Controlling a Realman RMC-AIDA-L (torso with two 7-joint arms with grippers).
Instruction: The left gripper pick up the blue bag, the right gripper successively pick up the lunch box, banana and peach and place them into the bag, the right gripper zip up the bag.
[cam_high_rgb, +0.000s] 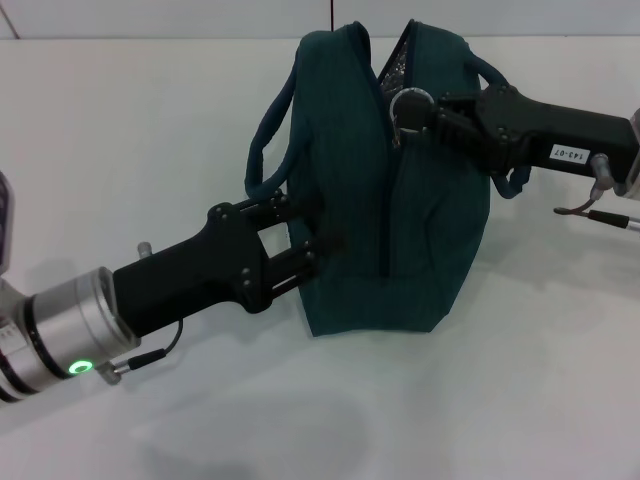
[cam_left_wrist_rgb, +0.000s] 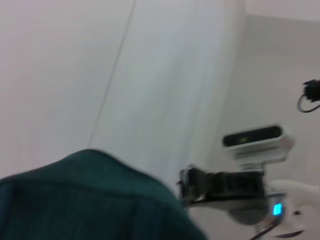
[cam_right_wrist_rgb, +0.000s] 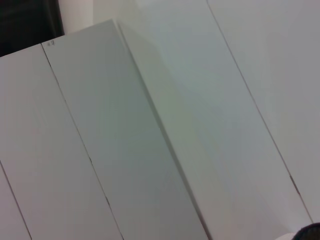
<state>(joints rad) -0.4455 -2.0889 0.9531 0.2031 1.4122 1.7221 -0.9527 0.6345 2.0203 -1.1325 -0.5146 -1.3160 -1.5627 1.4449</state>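
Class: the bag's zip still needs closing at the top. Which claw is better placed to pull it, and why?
The right claw: it sits at the metal ring pull atop the blue bag. The left claw is still open, moving to grip the bag's side.

The blue bag (cam_high_rgb: 420, 240) is a dark teal fabric, plain outside, with a speckled silvery lining at its mouth. Its ring pull (cam_high_rgb: 410, 108) is silver metal. Both grippers are black; the left gripper (cam_high_rgb: 325, 245) has a green-lit silver cuff. The desk (cam_high_rgb: 120, 140) is white.
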